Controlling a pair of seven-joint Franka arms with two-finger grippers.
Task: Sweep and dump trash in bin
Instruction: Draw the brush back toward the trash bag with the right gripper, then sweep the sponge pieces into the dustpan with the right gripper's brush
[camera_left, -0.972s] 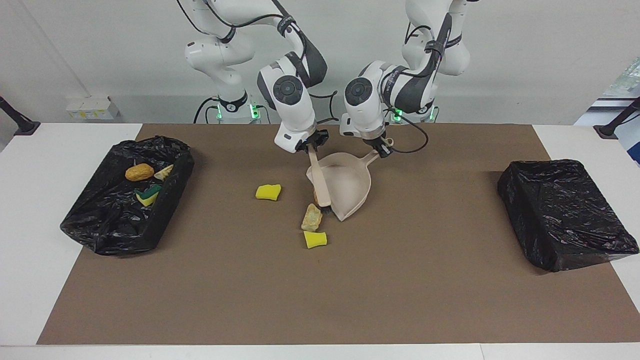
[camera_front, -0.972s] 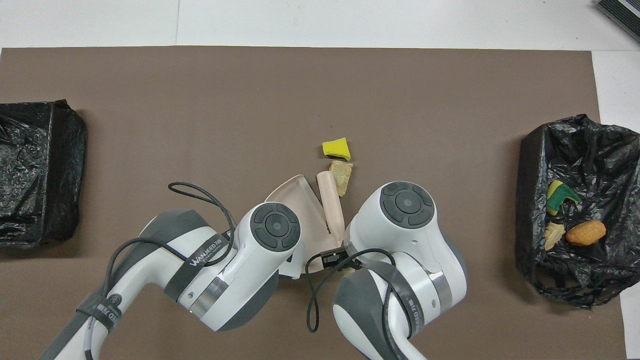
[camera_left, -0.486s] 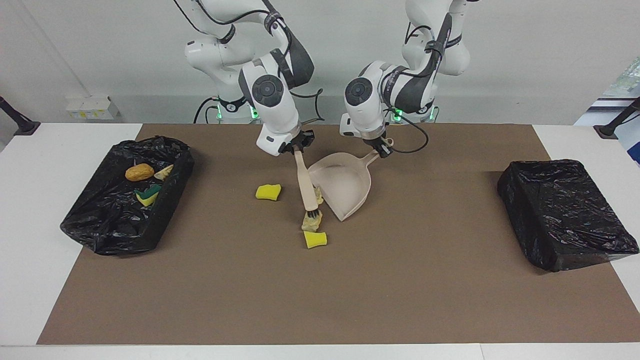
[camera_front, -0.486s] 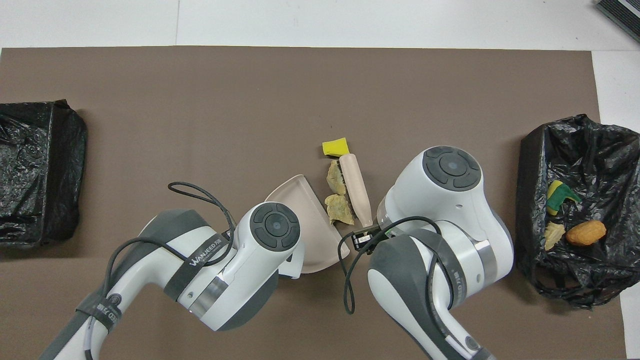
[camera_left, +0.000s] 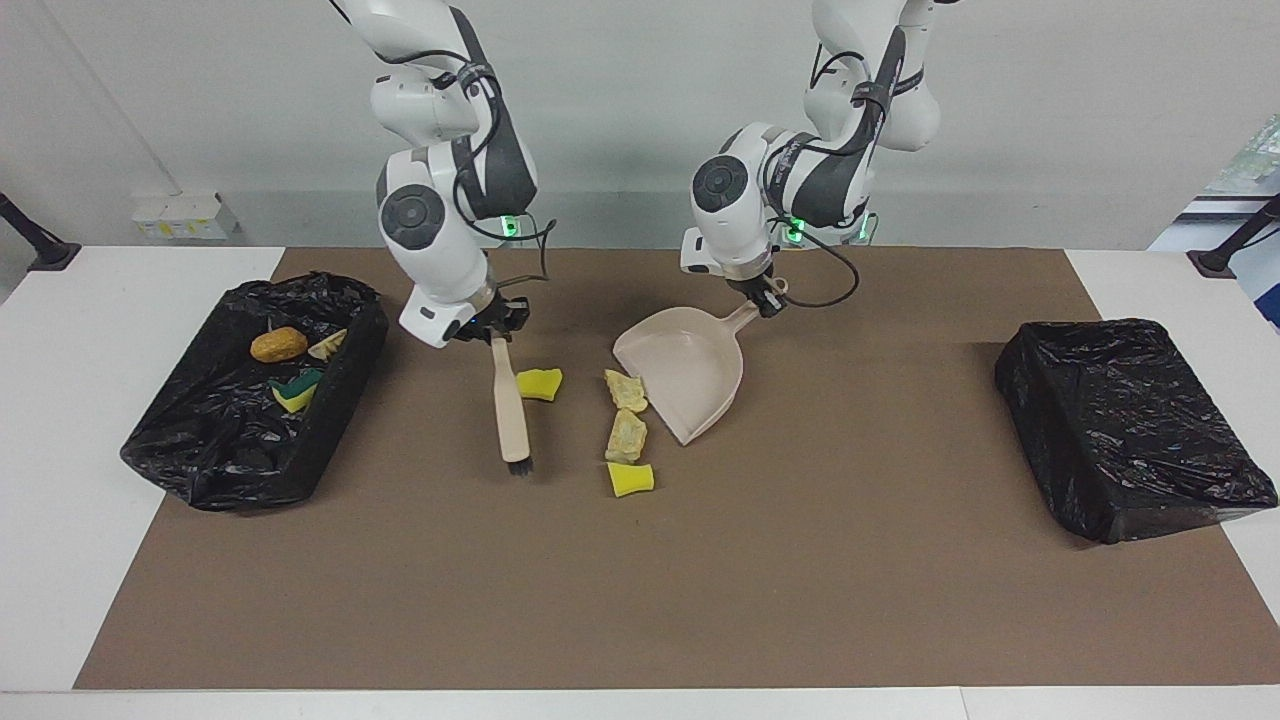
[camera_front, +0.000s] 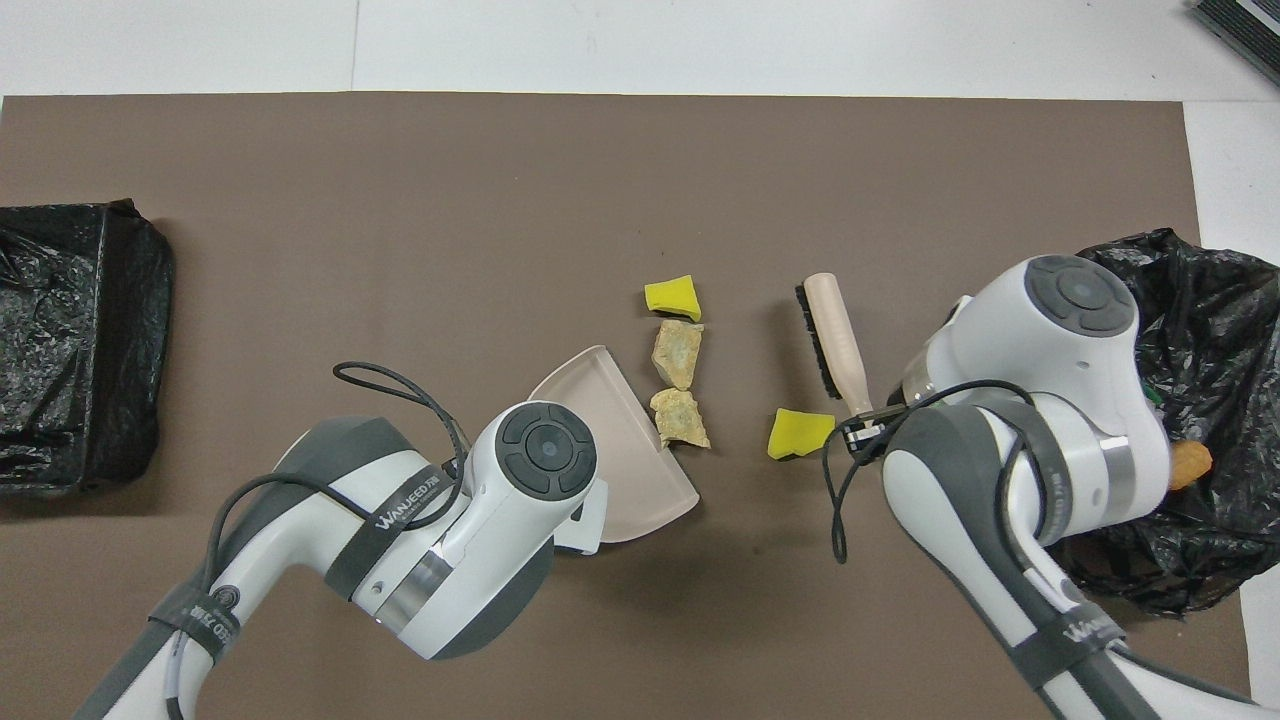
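Now: brush (camera_left: 511, 410) sat on the right arm's side of the stray sponge (camera_left: 537, 384), dustpan (camera_left: 690, 366) toward the left arm.
Right gripper (camera_left: 497, 333) clamped on brush handle, left gripper (camera_left: 768, 300) clamped on dustpan handle; brush's long axis ran away from the robots.

Trash (camera_left: 626, 437) lies between brush (camera_left: 511, 410) and dustpan (camera_left: 690, 372).

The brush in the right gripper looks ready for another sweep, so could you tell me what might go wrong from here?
1. The brush in the right gripper hangs beside the yellow sponge piece; a sweep could push it past the dustpan.
2. Two crumbly chunks lie at the pan's mouth; bristles may scatter them.
3. The left gripper holds only the handle tip; the pan could pivot.
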